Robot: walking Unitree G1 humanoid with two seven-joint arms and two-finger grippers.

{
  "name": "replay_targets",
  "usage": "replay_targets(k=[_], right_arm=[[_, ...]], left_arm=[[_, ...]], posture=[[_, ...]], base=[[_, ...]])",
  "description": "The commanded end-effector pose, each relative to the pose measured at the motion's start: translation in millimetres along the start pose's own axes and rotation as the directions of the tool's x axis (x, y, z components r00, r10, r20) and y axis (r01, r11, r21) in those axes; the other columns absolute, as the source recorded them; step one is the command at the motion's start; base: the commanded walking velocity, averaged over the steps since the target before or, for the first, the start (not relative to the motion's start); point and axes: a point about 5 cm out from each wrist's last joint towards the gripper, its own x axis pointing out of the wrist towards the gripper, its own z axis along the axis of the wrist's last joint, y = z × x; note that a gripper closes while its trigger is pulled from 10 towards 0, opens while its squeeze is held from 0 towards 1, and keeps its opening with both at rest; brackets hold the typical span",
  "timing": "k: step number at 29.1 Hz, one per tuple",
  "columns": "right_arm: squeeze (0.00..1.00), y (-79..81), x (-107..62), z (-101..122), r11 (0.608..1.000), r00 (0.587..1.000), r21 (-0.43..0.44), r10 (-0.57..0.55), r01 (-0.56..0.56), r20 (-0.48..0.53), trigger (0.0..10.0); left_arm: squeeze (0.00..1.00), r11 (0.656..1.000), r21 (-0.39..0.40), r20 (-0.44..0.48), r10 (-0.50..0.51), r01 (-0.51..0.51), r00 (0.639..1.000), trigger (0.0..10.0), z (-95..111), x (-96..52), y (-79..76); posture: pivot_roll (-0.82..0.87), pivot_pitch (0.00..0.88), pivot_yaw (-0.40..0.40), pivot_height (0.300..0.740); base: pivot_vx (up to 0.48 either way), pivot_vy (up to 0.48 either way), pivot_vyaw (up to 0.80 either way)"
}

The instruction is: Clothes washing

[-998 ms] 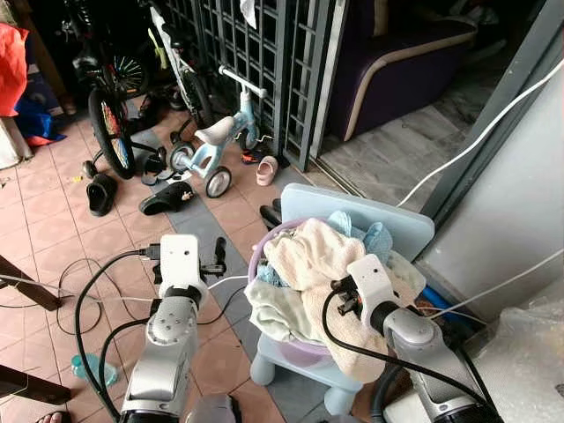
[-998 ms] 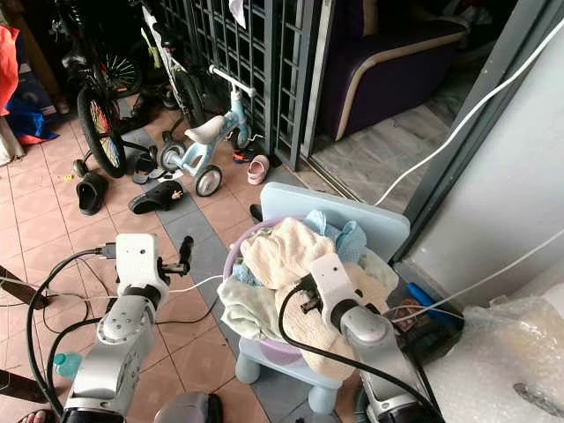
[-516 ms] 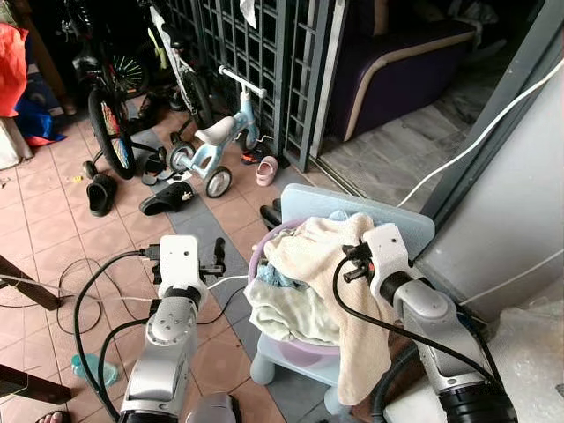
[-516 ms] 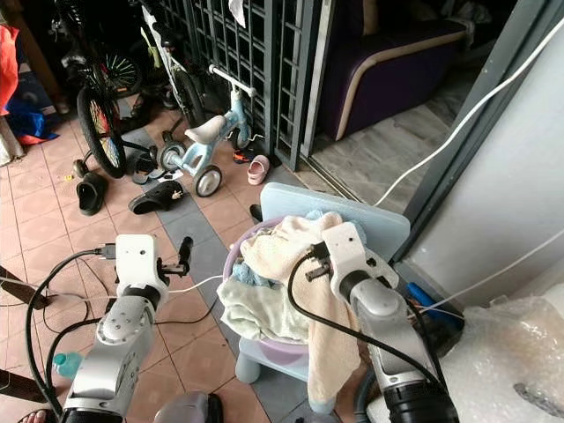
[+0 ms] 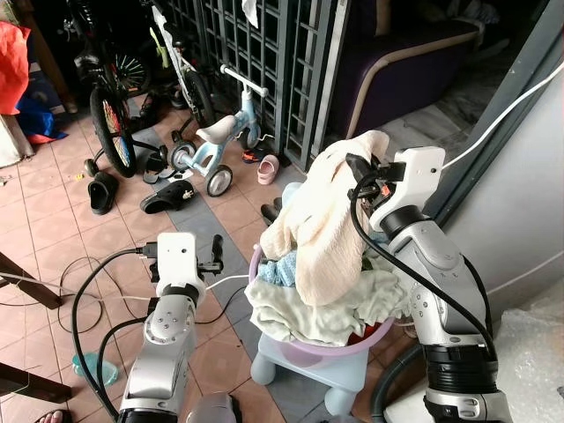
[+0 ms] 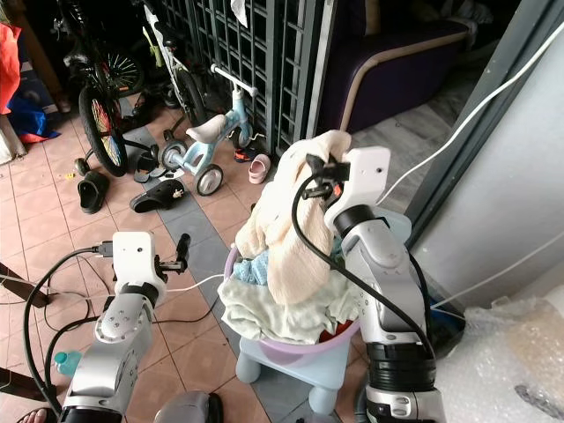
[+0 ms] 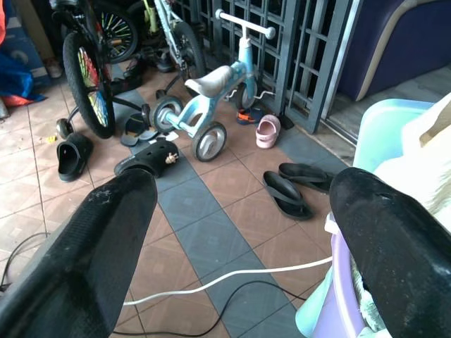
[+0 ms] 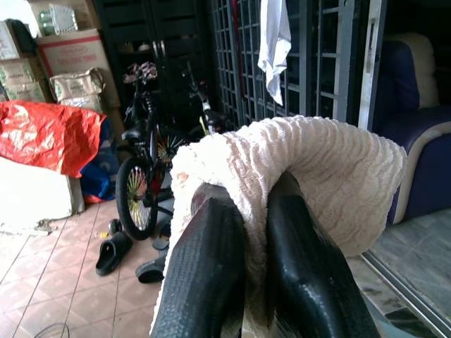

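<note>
Left gripper (image 5: pixel 215 256): we hold it low beside the basin, over the tiled floor (image 5: pixel 53 220), fingers (image 7: pixel 106 232) spread wide with nothing between them.
Basin (image 5: pixel 304 345): a purple tub heaped with laundry, which we see on a pale blue chair (image 5: pixel 308 370) just to the right of our left arm.
Laundry (image 5: pixel 304 304): pale green and blue pieces piled to the rim.
Right gripper (image 5: pixel 363 169): raised above the basin, clenched on a cream towel.
Towel (image 5: pixel 313 225): it drapes over our right fingers (image 8: pixel 211 282) and hangs down to the pile.
Cable (image 7: pixel 232 274): white, lying on the tiles near the basin.
Slippers (image 7: pixel 289 186): a dark pair beyond the cable.
Tricycle (image 5: pixel 216 141): light blue, standing before a dark metal gate (image 5: pixel 264 53).
Bicycle (image 5: pixel 110 106): further left, with black sandals (image 5: pixel 101 191) near its wheel.
</note>
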Motion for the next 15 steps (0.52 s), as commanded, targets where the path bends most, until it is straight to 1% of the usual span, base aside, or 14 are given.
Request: replay_targets(k=[1, 2, 3, 5, 6, 7, 8, 9, 12, 13, 14, 15], right_arm=[[0.00, 2.2, -2.7, -4, 1.000, 1.000, -0.005, 0.014, -0.015, -0.017, 0.0], [0.00, 2.3, -4.1, -6, 1.000, 1.000, -0.004, 0.014, -0.014, -0.025, 0.0], [0.00, 2.7, -6.6, -12, 0.999, 0.998, -0.035, 0.021, -0.023, -0.064, 0.0], [0.00, 4.6, -7.4, -10, 0.995, 0.998, -0.092, 0.045, -0.049, -0.053, 0.0], [0.00, 2.9, -0.3, 15, 0.990, 0.997, -0.135, 0.036, -0.027, 0.067, 0.0], [0.00, 2.0, 4.4, 32, 0.990, 0.989, -0.143, 0.032, -0.011, 0.141, 0.0], [0.00, 0.6, 9.4, 45, 0.989, 0.983, -0.150, 0.029, -0.002, 0.182, 0.0], [0.00, -2.1, 16.4, 63, 0.989, 0.971, -0.148, 0.020, 0.016, 0.237, 0.0], [0.00, -11.6, 27.3, 98, 0.992, 0.946, -0.114, -0.023, 0.063, 0.325, 0.0], [0.00, -12.6, 27.6, 98, 0.992, 0.947, -0.114, -0.022, 0.062, 0.322, 0.0], [0.00, -14.6, 25.7, 88, 0.990, 0.956, -0.124, -0.024, 0.063, 0.293, 0.0], [0.00, -15.3, 24.6, 84, 0.990, 0.959, -0.128, -0.026, 0.065, 0.282, 0.0]], left_arm=[[0.00, 1.000, 0.012, 0.012, -0.004, 0.004, 1.000, 10.0, 2, 2.1, -1.9], [0.00, 1.000, 0.012, 0.013, -0.003, 0.003, 1.000, 10.0, 3, 2.4, -1.9], [0.00, 1.000, 0.011, 0.014, -0.001, 0.001, 1.000, 10.0, 3, 2.7, -1.7], [0.00, 1.000, 0.011, 0.015, 0.001, -0.001, 1.000, 10.0, 3, 2.6, -1.2], [0.00, 1.000, 0.012, 0.013, 0.002, -0.002, 1.000, 10.0, 2, 2.5, -1.1], [0.00, 1.000, 0.013, 0.012, 0.001, -0.002, 1.000, 10.0, 1, 2.8, -1.2], [0.00, 1.000, 0.013, 0.013, -0.001, 0.001, 1.000, 10.0, 1, 3.2, -1.8], [0.00, 1.000, 0.013, 0.014, -0.004, 0.004, 1.000, 10.0, 2, 4.1, -3.0], [0.00, 1.000, 0.007, 0.028, -0.010, 0.009, 1.000, 10.0, 5, 7.7, -6.0], [0.00, 1.000, 0.006, 0.030, -0.008, 0.008, 1.000, 10.0, 6, 8.6, -6.4], [0.00, 1.000, 0.002, 0.036, -0.005, 0.005, 0.999, 10.0, 7, 9.5, -6.7], [0.00, 1.000, 0.001, 0.038, -0.005, 0.005, 0.999, 10.0, 7, 9.6, -6.8]], posture=[[-0.03, 0.000, -0.001, 0.740], [-0.03, 0.000, -0.003, 0.740], [-0.03, 0.000, -0.004, 0.740], [-0.03, 0.000, -0.001, 0.740], [-0.03, 0.000, 0.001, 0.740], [-0.03, 0.000, 0.003, 0.740], [-0.03, 0.000, 0.004, 0.740], [-0.04, 0.000, 0.005, 0.740], [-0.04, 0.000, 0.003, 0.740], [-0.04, 0.000, 0.002, 0.740], [-0.04, 0.000, 0.001, 0.740], [-0.04, 0.000, 0.001, 0.740]], base=[[0.000, 0.000, 0.00], [0.000, 0.000, 0.00], [0.000, 0.000, 0.00], [0.000, 0.000, 0.00], [0.000, 0.000, 0.00], [0.000, 0.000, 0.00], [0.000, 0.000, 0.00], [0.000, 0.000, 0.00], [0.000, 0.000, 0.00], [0.000, 0.000, 0.00], [0.000, 0.000, 0.00], [0.000, 0.000, 0.00]])
